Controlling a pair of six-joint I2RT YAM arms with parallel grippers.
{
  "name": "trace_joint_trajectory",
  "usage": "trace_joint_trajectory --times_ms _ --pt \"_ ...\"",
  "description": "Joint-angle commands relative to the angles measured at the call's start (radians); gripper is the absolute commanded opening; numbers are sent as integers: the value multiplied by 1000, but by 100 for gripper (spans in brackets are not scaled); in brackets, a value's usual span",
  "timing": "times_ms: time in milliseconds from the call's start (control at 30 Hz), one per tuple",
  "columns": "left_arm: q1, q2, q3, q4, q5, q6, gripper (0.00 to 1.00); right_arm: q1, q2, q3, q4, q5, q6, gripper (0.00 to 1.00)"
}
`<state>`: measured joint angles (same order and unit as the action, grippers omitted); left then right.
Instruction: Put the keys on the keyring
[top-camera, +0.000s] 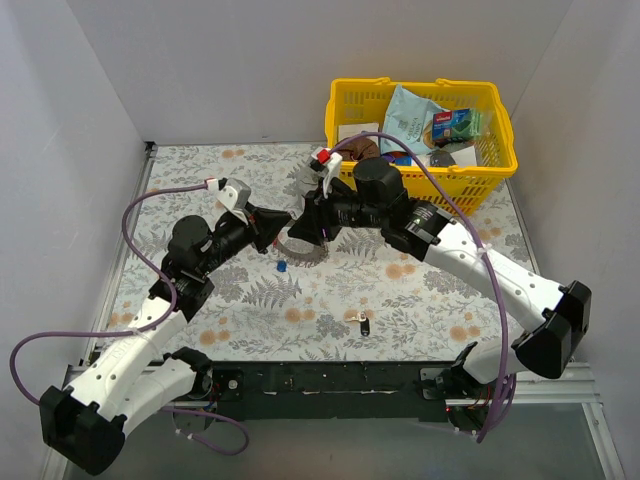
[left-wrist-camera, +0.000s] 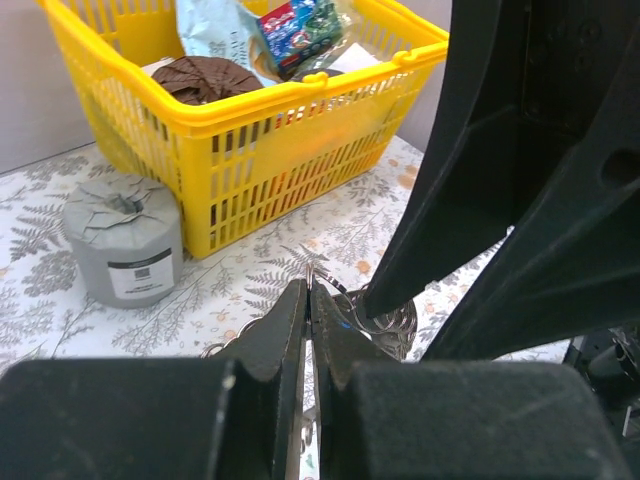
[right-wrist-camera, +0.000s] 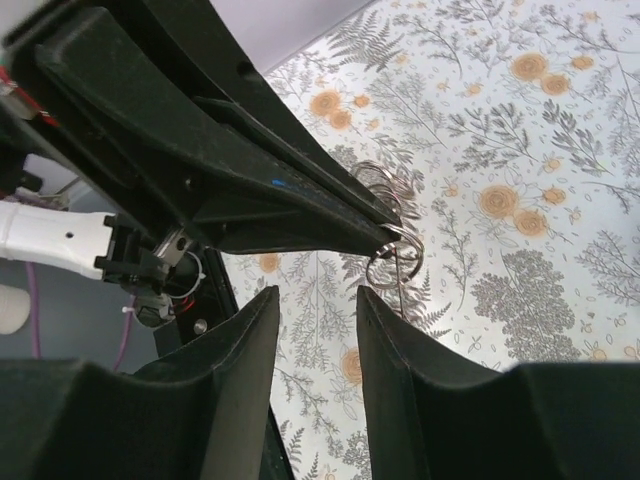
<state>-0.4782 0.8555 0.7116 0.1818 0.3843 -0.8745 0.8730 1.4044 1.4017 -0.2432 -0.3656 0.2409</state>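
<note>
The thin silvery metal keyring (left-wrist-camera: 390, 325) is out in front of the yellow plastic-mesh basket (left-wrist-camera: 300, 160), on the side nearer the arms' bases, high over the fern-printed counter (top-camera: 300, 305). It is lifted clear of the counter.

The left pincer (left-wrist-camera: 308, 292) is pressed together, and the right wrist view shows its tips pinching the ring's wire. The right pincer (right-wrist-camera: 315, 295) is partly spread with nothing between its fingers, its tips just beside the ring.

The step in hand looks like a second hold on the ring, so that a coil can be steadied or parted for a key. To do it well:

- The left pincer should keep its pinch firm without twisting. Wire this thin will likely spring and slide out of a loose hold.
- The right pincer should close on bare wire next to the left tips, not on the left fingers. The two sets of black fingers are crowded together, so a slow, straight approach is safest.
- The ring's split end should stay turned outward, away from both pincers.

A small dark-headed key (top-camera: 363, 320) lies loose on the counter, farther from the basket than the ring. It has yet to be threaded, and one pincer must come free to fetch it. A tiny blue piece (top-camera: 282, 266) lies near the ring, too small to identify.
</note>
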Motion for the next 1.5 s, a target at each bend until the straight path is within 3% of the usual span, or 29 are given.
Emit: trace_joint_trajectory --times_ms 0,233,433,1067,1467 --pt "-2 7 94 -77 -94 8 0 24 19 69 -30 121 29 44" --pt "-3 13 120 -104 -101 -8 0 57 44 108 -65 257 14 38" --pt "-5 8 134 -131 -140 -35 0 95 -24 45 -2 391 -35 38" --pt "-13 37 184 -226 -185 -95 0 179 21 42 50 494 -157 49" --pt "-14 37 187 -229 -165 -109 0 207 16 7 90 679 -164 44"
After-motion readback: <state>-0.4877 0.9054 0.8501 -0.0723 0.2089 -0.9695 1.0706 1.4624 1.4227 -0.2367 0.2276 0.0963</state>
